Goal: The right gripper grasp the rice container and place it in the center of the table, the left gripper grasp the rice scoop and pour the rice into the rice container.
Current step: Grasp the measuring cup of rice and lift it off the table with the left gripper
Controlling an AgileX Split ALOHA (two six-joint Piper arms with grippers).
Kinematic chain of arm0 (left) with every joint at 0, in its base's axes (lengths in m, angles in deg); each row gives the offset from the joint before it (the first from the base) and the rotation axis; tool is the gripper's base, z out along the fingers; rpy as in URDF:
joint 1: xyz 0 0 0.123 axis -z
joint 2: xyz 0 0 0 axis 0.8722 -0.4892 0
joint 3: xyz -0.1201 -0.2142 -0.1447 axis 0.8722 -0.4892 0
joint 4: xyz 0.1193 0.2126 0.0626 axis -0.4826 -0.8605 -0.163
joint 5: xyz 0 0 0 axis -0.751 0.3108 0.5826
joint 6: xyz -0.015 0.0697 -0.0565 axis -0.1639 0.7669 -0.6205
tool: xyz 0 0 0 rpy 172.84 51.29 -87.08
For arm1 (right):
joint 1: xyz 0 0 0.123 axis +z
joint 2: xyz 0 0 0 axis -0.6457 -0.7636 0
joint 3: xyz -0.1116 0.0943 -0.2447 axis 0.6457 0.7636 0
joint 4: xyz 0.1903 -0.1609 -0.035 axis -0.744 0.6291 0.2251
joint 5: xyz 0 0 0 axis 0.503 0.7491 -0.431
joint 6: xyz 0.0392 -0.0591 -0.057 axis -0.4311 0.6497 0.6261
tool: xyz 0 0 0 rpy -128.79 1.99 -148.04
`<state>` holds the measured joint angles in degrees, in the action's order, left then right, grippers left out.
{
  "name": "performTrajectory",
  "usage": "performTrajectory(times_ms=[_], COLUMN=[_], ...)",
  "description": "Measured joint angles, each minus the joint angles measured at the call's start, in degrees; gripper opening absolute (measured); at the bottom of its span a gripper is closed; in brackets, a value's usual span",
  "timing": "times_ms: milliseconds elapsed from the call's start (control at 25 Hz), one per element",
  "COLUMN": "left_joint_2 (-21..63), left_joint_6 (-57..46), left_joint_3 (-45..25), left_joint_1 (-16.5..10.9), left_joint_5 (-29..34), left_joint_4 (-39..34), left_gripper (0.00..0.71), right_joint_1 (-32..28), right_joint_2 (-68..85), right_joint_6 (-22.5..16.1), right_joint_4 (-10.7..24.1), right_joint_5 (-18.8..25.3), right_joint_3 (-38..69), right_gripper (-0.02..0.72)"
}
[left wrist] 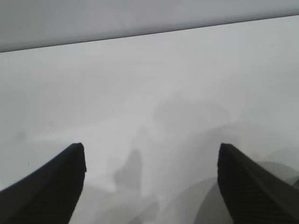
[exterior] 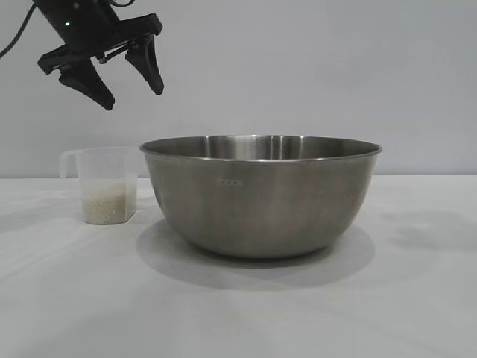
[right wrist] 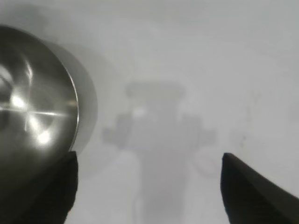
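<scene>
The rice container (exterior: 261, 198), a large steel bowl, stands upright mid-table (exterior: 74, 298). To its left, apart from it, sits the rice scoop (exterior: 104, 175), a small translucent cup with its loop handle turned away from the bowl and rice (exterior: 109, 206) in its bottom. My left gripper (exterior: 133, 97) hangs open high above the scoop, holding nothing; its wrist view shows only bare table between the fingers (left wrist: 51, 186). My right gripper (right wrist: 149, 157) is out of the exterior view; it stands open over the table beside the bowl's rim (right wrist: 32, 102), gripping nothing.
A plain grey wall (exterior: 313, 67) backs the white tabletop. The arm's shadow (right wrist: 159, 126) falls on the table below the right gripper. Free table lies in front of the bowl and to its right.
</scene>
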<state>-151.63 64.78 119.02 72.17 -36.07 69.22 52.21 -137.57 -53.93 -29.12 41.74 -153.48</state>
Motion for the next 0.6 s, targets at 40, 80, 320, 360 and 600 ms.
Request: performTrajectory(times_ms=[40,80,320,360,600], left_joint_2=[0.0,0.0,0.0,0.0,0.0], left_joint_6=[0.0,0.0,0.0,0.0,0.0], left_joint_3=[0.0,0.0,0.0,0.0,0.0], left_joint_1=[0.0,0.0,0.0,0.0,0.0], left_joint_5=[0.0,0.0,0.0,0.0,0.0], left_joint_4=[0.0,0.0,-0.03,-0.14,-0.65], left_gripper=[0.517,0.517,0.517,0.517,0.517], right_joint_1=[0.0,0.0,0.0,0.0,0.0], right_joint_2=[2.71,5.06,22.87,25.58,43.86], right_joint_6=[-0.35,-0.62,-1.48,-1.48,-1.8], right_joint_4=[0.13,0.44,0.89,0.89,1.08], right_joint_5=[0.1,0.1,-0.53,-1.08,-4.83], right_joint_3=[2.16,4.76,18.54,20.68,31.08], right_gripper=[0.567,0.567,0.567,0.567,0.567])
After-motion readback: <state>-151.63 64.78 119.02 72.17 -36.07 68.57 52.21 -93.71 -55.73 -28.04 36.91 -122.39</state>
